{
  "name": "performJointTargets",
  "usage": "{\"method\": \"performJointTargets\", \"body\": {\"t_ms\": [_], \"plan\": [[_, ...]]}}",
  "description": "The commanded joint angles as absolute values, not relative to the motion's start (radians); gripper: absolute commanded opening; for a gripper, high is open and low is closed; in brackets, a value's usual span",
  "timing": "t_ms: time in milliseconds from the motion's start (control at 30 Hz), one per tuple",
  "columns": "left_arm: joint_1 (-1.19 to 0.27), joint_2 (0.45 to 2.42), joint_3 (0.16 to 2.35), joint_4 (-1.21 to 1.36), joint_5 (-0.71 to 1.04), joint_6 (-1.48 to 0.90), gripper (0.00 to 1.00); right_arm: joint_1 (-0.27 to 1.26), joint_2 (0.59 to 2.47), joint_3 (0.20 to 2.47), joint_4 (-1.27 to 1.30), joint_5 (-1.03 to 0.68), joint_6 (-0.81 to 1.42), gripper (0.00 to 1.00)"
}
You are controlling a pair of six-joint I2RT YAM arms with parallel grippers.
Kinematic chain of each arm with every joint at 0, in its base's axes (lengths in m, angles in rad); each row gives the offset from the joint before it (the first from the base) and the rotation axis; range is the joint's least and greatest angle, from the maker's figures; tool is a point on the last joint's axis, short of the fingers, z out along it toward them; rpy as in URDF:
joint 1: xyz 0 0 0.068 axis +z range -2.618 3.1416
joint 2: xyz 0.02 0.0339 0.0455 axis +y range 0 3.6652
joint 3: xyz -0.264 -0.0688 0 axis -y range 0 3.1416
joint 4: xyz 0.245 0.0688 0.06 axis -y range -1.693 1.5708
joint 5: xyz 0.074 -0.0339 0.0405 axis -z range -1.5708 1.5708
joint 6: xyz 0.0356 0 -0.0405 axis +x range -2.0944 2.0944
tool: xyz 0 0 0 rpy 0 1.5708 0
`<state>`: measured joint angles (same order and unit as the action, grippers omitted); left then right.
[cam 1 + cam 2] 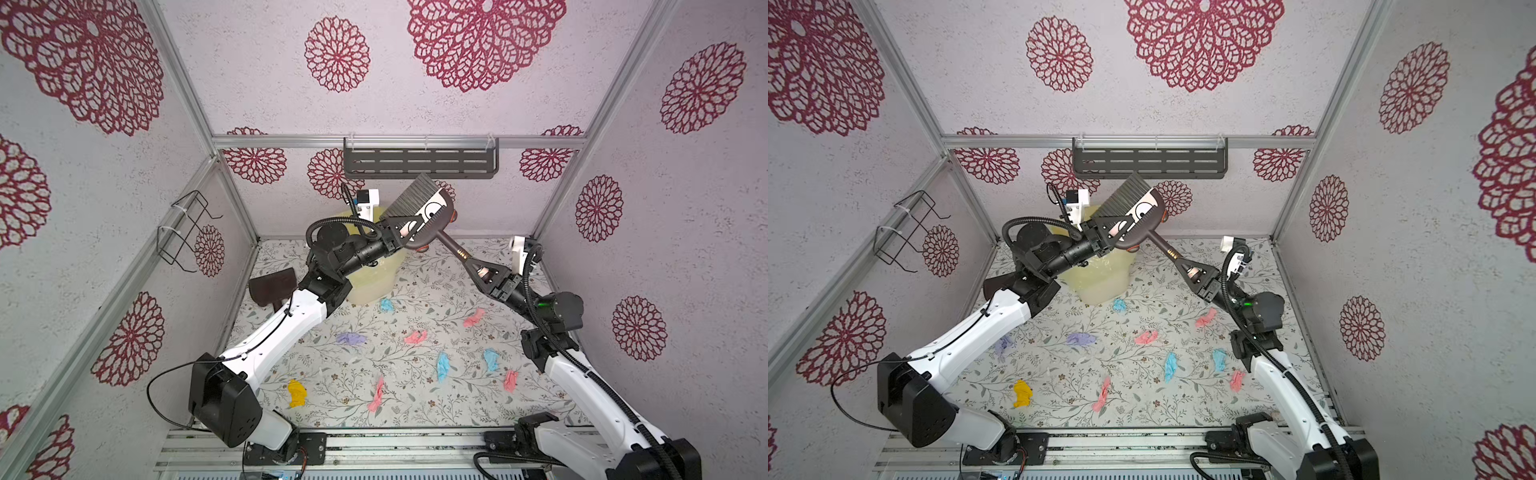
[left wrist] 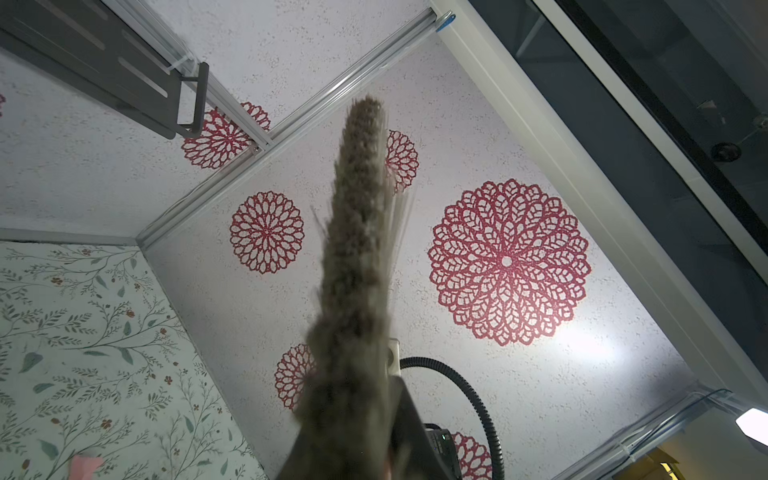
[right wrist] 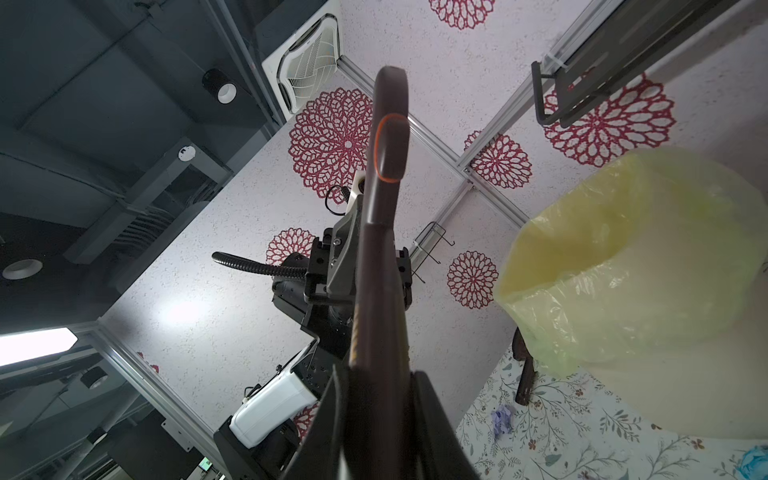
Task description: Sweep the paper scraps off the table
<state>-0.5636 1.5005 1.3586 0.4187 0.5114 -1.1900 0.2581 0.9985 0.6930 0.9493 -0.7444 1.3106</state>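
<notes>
Lilac walls patterned with crimson rosettes, edged by aluminium rails. Dark slotted shelf beyond the left claw; black wire rack well apart, leftward.

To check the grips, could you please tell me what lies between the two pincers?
Only the brush: the left pincer is shut on its head, the right pincer on its handle, and bare handle bridges them, in both top views.
</notes>
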Motion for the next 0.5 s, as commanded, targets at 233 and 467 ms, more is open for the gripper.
{"method": "performJointTargets", "body": {"t_ms": [233, 467], "plan": [[-0.553, 1.488, 1.33, 0.364, 0.513, -1.12, 0.59, 0.266, 0.959, 0.726, 1.065, -0.7, 1.314, 0.0], [-0.507, 1.389, 1.295, 0.291, 0.474, -1.072, 0.98, 0.234, 0.935, 0.736, 1.002, -0.696, 1.288, 0.0]]}}
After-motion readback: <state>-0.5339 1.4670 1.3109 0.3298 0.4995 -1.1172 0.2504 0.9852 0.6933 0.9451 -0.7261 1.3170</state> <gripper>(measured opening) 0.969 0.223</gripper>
